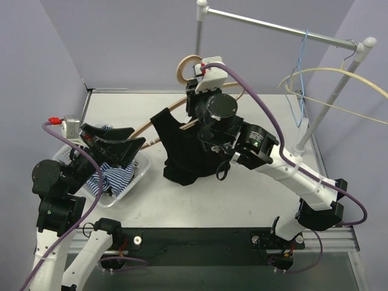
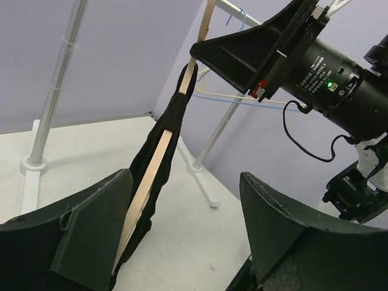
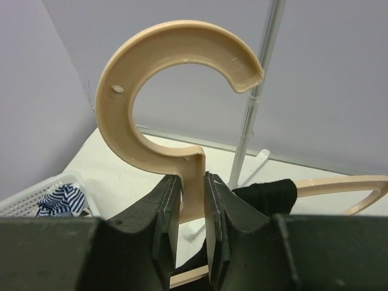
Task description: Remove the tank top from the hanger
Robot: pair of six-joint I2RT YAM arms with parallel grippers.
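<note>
A black tank top [image 1: 182, 151] hangs on a beige wooden hanger [image 1: 189, 68] held above the table's middle. My right gripper [image 3: 193, 200] is shut on the hanger's neck just below its hook [image 3: 163, 73]; a black strap [image 3: 267, 195] shows beside the right finger. My left gripper [image 1: 130, 144] is open and empty over the basket, left of the tank top. In the left wrist view the hanger's arm [image 2: 148, 188] with black cloth [image 2: 173, 124] draped on it runs close to my left finger [image 2: 91, 224]. I cannot tell if they touch.
A clear plastic basket [image 1: 140, 171] with striped blue-and-white clothing [image 1: 114, 176] sits at the left under my left arm. A metal garment rack [image 1: 285, 27] stands at the back right with a blue wire hanger [image 1: 298, 91] and a beige hanger [image 1: 345, 85] on it.
</note>
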